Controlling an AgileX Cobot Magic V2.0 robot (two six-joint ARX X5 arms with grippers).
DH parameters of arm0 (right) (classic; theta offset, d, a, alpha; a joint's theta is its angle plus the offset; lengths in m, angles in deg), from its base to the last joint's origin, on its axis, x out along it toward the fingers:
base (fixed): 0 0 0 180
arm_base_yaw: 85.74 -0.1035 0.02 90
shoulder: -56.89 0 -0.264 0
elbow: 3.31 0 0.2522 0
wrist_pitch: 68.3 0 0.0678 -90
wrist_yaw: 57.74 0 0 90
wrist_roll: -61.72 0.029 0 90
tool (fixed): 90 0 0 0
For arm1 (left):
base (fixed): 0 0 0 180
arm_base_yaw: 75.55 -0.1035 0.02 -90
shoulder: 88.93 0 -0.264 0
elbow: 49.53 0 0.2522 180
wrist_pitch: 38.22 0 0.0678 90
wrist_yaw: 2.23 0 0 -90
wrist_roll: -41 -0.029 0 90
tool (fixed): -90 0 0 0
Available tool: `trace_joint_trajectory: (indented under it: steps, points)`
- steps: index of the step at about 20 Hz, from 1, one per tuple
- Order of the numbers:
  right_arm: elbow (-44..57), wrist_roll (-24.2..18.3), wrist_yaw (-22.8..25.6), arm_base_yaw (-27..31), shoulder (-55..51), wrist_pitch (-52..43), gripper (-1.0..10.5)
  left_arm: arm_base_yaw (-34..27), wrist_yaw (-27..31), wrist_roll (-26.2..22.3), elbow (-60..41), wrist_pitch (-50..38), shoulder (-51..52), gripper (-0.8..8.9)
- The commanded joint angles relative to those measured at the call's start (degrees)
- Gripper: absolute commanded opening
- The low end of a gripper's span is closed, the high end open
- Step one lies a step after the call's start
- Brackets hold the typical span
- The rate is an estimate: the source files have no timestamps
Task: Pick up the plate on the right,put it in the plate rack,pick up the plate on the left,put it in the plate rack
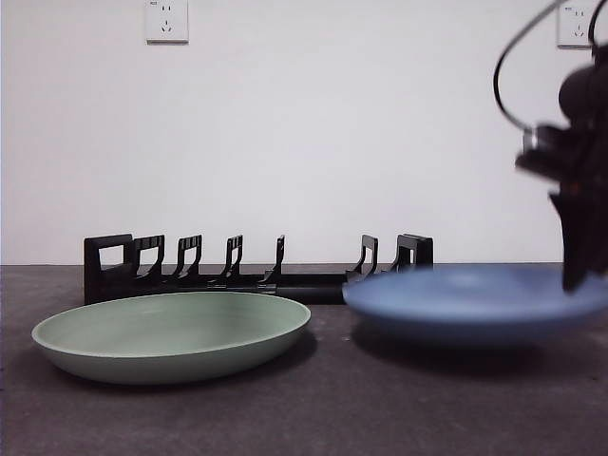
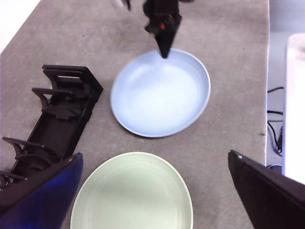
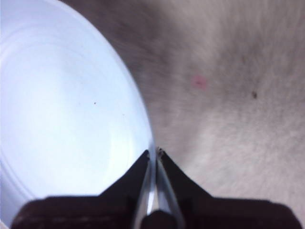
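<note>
The blue plate hovers just above the table at the right, blurred, with my right gripper shut on its right rim. In the right wrist view the jaws pinch that rim of the blue plate. The left wrist view shows the blue plate with the right gripper at its far edge. The green plate lies flat at the left, nearer my left arm. The black plate rack stands behind both plates and holds nothing. My left gripper hangs open high above the green plate.
Two wall sockets sit on the white wall behind. The table edge runs close to the blue plate's side, with cables and a white object beyond it.
</note>
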Motion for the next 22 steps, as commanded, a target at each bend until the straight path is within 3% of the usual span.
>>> trace_joint_trajectory:
  steps: [1, 4, 9, 13, 20, 22]
  points:
    - [-4.9, -0.5, -2.9, 0.0, -4.0, 2.9, -0.1, 0.7, 0.0, -4.3, 0.0, 0.0, 0.0, 6.16]
    - [-11.9, -1.0, -4.5, -0.1, -6.8, 9.4, -0.1, 1.6, 1.1, -9.0, 0.0, -0.3, 0.0, 6.16]
    - [-21.0, -1.0, -8.5, -1.5, -7.6, 18.1, -0.1, 6.5, 12.3, -20.6, 0.0, -3.5, -0.2, 6.16]
    - [-23.2, 0.7, -8.6, -7.0, -7.6, 18.9, -0.1, 11.1, 17.6, -29.1, 0.0, -7.0, -1.2, 6.16]
    - [-23.7, 2.5, -8.6, -13.6, -7.6, 17.6, -0.1, 15.4, 23.2, -32.5, 0.0, -6.3, -6.4, 6.12]
    - [-23.7, 2.6, -8.5, -13.6, -7.6, 17.7, -0.1, 15.6, 23.8, -32.5, 0.0, -6.3, -7.1, 5.25]
